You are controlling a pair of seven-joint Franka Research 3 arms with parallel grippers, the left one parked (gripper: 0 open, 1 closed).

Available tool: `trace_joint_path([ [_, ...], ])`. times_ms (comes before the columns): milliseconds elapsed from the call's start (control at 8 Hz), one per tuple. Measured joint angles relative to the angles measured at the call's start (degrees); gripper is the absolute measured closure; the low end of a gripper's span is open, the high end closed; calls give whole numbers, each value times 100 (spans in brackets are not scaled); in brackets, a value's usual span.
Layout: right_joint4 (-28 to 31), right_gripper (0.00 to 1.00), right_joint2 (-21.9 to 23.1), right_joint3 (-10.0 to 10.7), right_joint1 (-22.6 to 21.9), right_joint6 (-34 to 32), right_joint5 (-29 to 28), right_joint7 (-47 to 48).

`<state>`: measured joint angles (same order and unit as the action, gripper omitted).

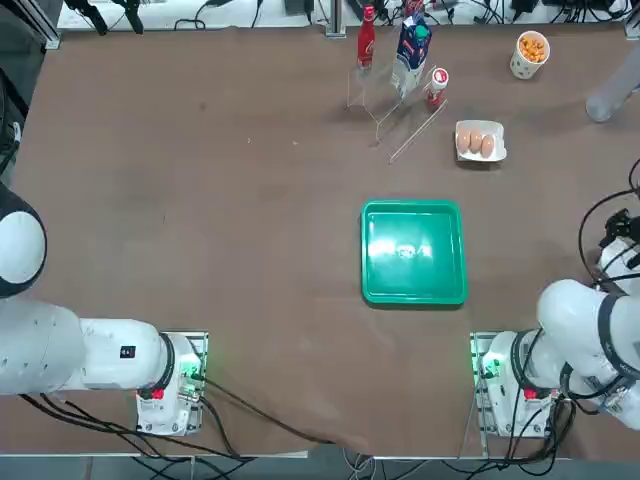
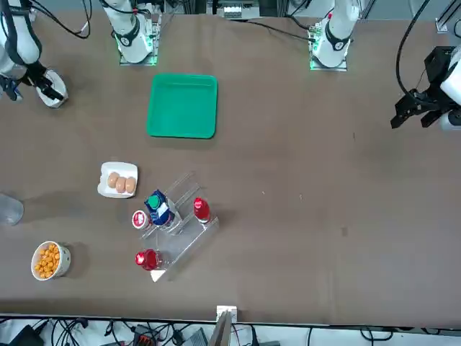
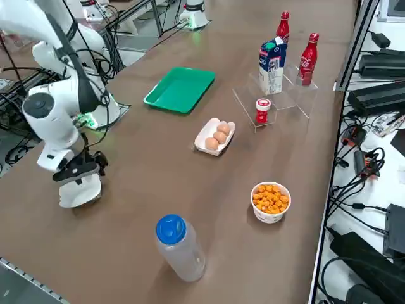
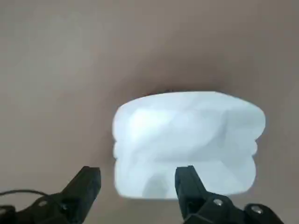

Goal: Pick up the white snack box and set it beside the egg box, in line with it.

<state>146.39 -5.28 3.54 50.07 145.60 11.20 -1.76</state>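
The white snack box [image 4: 187,140] lies flat on the brown table near its right edge, also seen as a plain white box [image 3: 80,192] in the right side view and as the white box [image 2: 55,91] in the front view. My right gripper [image 4: 138,183] hangs just above it, open. One finger [image 4: 188,179] is over the box, the other [image 4: 86,182] is over bare table beside it, so they straddle one end. The egg box [image 3: 215,136], a small white tray with brown eggs [image 1: 480,141], sits well away toward the table's far side.
A green tray [image 1: 365,250] lies mid-table. A clear stand with red bottles and a milk carton [image 1: 410,45] is at the far side. A cup of orange snacks [image 3: 270,201] and a blue-capped clear bottle [image 3: 179,247] stand by the right edge.
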Motion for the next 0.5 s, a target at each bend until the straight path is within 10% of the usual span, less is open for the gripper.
trace_joint_path([
  [250,32,7,-396,-17,39,539,0,-33],
  [500,30,38,-498,-18,51,622,0,-26],
])
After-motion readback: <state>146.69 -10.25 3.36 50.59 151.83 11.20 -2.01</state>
